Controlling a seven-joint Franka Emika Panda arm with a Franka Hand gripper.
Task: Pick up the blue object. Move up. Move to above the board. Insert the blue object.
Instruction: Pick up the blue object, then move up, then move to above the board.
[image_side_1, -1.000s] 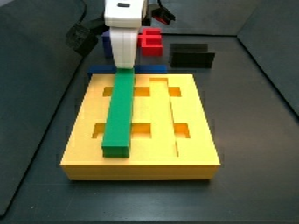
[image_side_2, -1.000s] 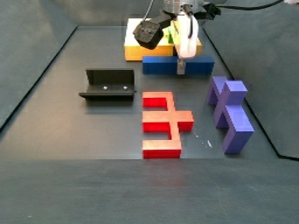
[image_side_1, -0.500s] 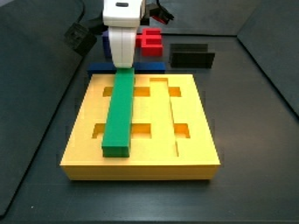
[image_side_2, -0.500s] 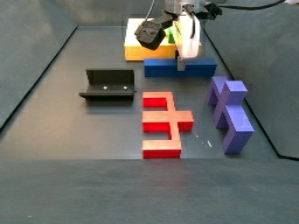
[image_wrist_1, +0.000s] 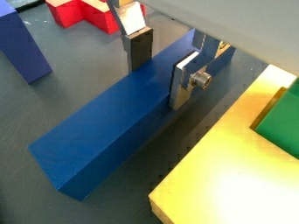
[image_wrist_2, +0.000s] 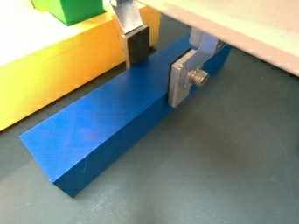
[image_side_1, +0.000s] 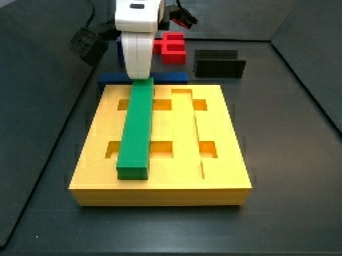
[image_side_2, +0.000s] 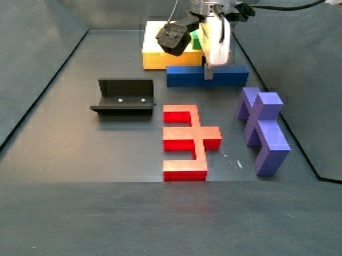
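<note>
The blue object (image_wrist_1: 100, 131) is a long plain bar lying flat on the dark floor beside the board (image_wrist_1: 222, 184). In both wrist views my gripper (image_wrist_1: 163, 66) straddles it near its middle, with a dark pad against each long side, shut on the bar. The same bar (image_wrist_2: 100, 140) and gripper (image_wrist_2: 162, 57) appear there too. In a side view the gripper (image_side_1: 138, 68) stands upright just past the far end of the yellow-orange board (image_side_1: 214, 130), hiding a small part of the blue object (image_side_1: 110, 73). A green bar (image_side_1: 136, 130) lies in a board groove.
A red stepped piece (image_side_2: 187, 140) lies mid-floor, with purple notched blocks (image_side_2: 263, 125) to its right. The dark fixture (image_side_2: 123, 98) stands to the left. The blue object (image_side_2: 207, 77) lies across the front of the board (image_side_2: 158, 58).
The gripper has closed on the blue bar. The bar has shifted slightly, and the other pieces have not moved.
</note>
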